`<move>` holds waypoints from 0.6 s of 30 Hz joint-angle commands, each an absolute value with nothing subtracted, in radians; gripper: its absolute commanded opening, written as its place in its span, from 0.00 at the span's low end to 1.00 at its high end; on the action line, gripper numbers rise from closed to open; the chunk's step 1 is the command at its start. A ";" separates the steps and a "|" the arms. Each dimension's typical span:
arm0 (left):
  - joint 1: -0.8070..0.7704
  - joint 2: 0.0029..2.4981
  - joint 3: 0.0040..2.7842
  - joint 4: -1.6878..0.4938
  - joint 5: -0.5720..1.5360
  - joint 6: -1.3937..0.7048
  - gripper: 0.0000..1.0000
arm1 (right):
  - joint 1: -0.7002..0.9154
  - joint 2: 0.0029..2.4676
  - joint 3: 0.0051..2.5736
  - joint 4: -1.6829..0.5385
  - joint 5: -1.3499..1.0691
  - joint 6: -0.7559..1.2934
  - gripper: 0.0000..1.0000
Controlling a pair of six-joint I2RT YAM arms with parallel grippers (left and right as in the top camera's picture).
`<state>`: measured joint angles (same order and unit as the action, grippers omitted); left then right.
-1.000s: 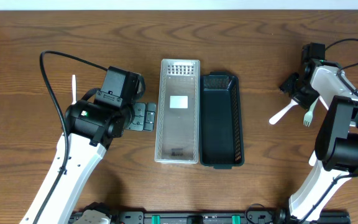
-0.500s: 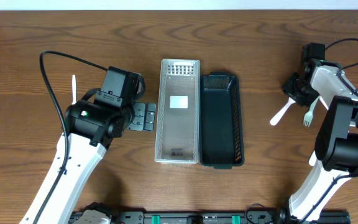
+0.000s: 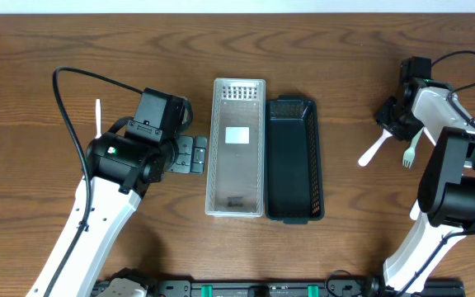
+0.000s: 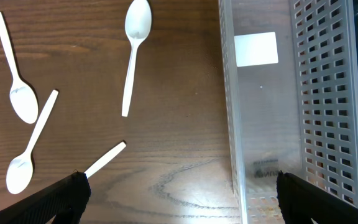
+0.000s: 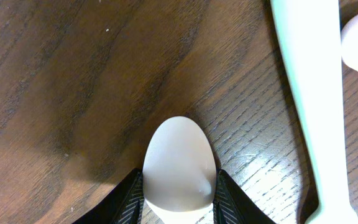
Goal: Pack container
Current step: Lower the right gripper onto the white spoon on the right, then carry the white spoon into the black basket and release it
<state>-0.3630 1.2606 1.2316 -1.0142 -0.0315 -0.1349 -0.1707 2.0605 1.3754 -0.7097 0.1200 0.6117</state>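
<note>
The wooden bench (image 3: 56,41) is carrying a clear container (image 3: 237,177) and a black container (image 3: 293,165), which are standing side by side and touching. The left fingers (image 4: 70,196) are hanging wide open over the bench, just beside the clear container, with three loose spoons (image 4: 135,37) lying near. The right fingers (image 5: 129,202) are gripping the bowl of a white spoon (image 5: 179,162), well apart from both containers and beside a pale green fork (image 3: 411,153).
</note>
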 commanded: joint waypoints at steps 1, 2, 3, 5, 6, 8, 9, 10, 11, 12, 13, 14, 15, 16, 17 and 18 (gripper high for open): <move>-0.365 1.262 1.245 -1.019 -0.073 -0.147 0.98 | -0.167 2.055 1.365 -0.722 0.127 0.568 0.01; -0.365 1.262 1.245 -1.020 -0.081 -0.147 0.98 | -0.161 2.031 1.372 -0.728 0.128 0.548 0.01; -0.365 1.262 1.245 -1.021 -0.085 -0.147 0.98 | -0.154 2.008 1.379 -0.735 0.128 0.531 0.01; -0.365 1.262 1.245 -1.021 -0.092 -0.147 0.98 | -0.138 1.956 1.393 -0.755 0.127 0.505 0.01; -0.365 1.262 1.245 -1.021 -0.092 -0.147 0.98 | -0.126 1.924 1.399 -0.767 0.127 0.489 0.01; -0.360 1.262 1.245 -1.021 -0.092 -0.147 0.98 | -0.094 1.855 1.414 -0.797 0.127 0.463 0.01; -0.355 1.262 1.245 -1.021 -0.091 -0.147 0.98 | -0.074 1.819 1.420 -0.812 0.127 0.448 0.01; -0.348 1.262 1.245 -1.021 -0.091 -0.147 0.98 | -0.055 1.788 1.425 -0.827 0.127 0.439 0.01; -0.341 1.262 1.245 -1.021 -0.091 -0.147 0.98 | -0.031 1.752 1.429 -0.842 0.127 0.429 0.01; -0.333 1.262 1.245 -1.024 -0.091 -0.147 0.98 | -0.007 1.714 1.432 -0.860 0.126 0.428 0.01; -0.325 1.262 1.245 -1.028 -0.091 -0.147 0.98 | 0.024 1.675 1.435 -0.879 0.125 0.428 0.01; -0.318 1.262 1.245 -1.032 -0.091 -0.147 0.98 | 0.048 1.644 1.437 -0.895 0.119 0.428 0.01; -0.313 1.262 1.245 -1.036 -0.091 -0.147 0.98 | 0.083 1.610 1.439 -0.915 0.107 0.428 0.01; -0.309 1.262 1.245 -1.039 -0.091 -0.147 0.98 | 0.109 1.584 1.439 -0.929 0.095 0.429 0.01; -0.307 1.262 1.245 -1.040 -0.091 -0.147 0.98 | 0.140 1.561 1.439 -0.944 0.088 0.429 0.01; -0.307 1.262 1.245 -1.042 -0.091 -0.147 0.98 | 0.171 1.543 1.439 -0.957 0.086 0.429 0.01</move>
